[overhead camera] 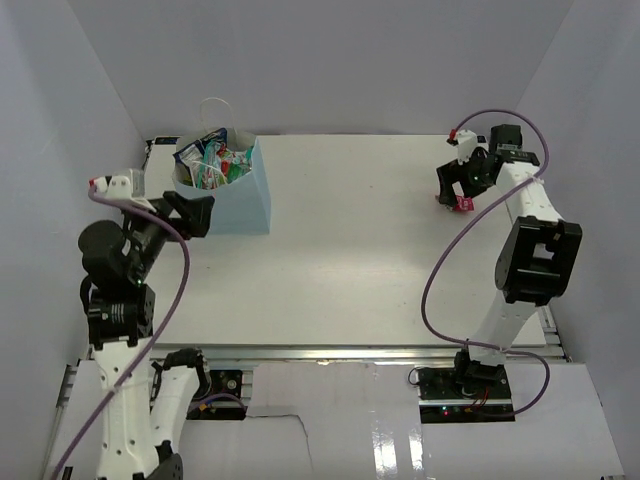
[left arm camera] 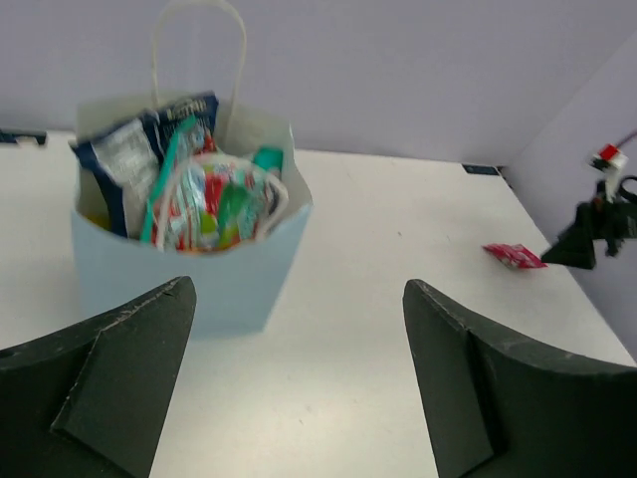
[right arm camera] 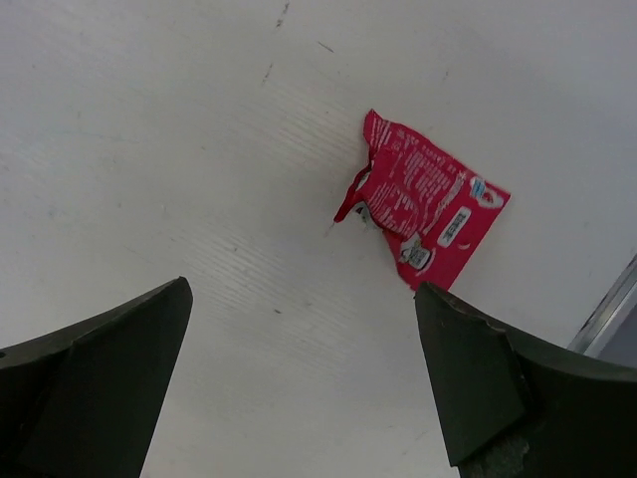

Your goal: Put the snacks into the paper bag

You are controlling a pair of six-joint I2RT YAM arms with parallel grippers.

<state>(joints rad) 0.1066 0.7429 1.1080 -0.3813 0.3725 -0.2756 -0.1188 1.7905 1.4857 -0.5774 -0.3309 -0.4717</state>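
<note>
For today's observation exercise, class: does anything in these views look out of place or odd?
One small crumpled red packet lies alone on the white table near its right edge, by the open right gripper, far from the light blue paper bag that holds the other snack packets. Nothing else stands out.

The bag (overhead camera: 240, 205) is smooth, matt light-blue paper with a white twisted-cord handle (left arm camera: 243, 70). The packets (left arm camera: 204, 199) inside it are glossy, crinkled film. The red packet (right arm camera: 426, 204) is creased printed film with a slight sheen. The table (right arm camera: 149, 149) is matt white, finely ribbed and lightly scuffed. The right fingers (right arm camera: 95, 383) are matt black plastic, rough at the edges. The arm shells (overhead camera: 125, 440) look like smooth white plastic.
</note>
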